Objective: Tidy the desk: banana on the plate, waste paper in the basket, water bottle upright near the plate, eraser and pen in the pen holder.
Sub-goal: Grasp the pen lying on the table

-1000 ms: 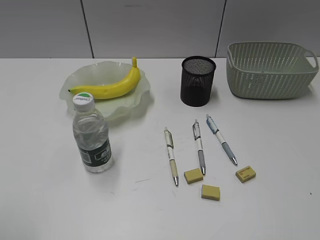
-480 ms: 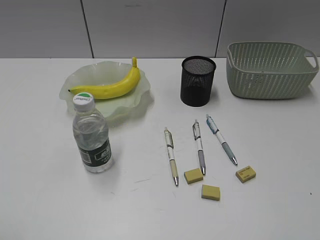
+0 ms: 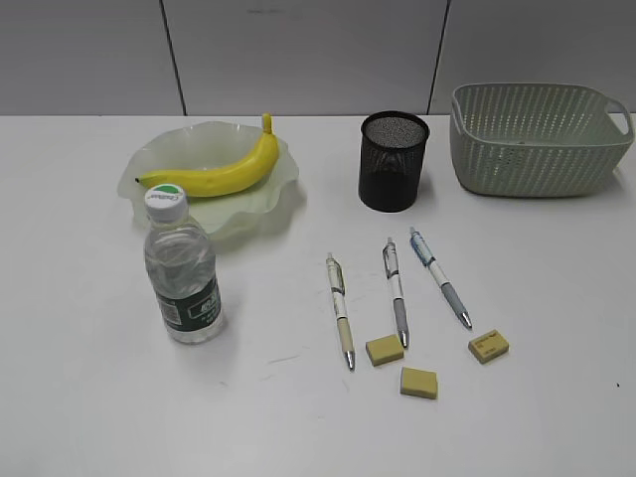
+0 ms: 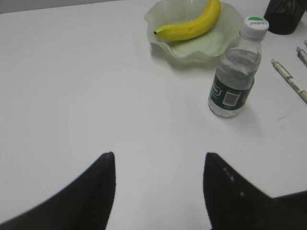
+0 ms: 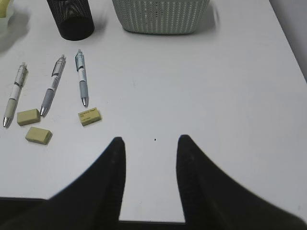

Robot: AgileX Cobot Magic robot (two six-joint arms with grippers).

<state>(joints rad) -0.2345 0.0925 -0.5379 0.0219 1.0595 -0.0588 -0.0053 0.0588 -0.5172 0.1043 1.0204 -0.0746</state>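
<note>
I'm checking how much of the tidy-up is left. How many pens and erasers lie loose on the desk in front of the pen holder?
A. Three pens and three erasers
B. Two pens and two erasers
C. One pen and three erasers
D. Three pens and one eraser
A: the exterior view shows three pens and three yellow erasers lying on the desk, none inside the pen holder.
</note>
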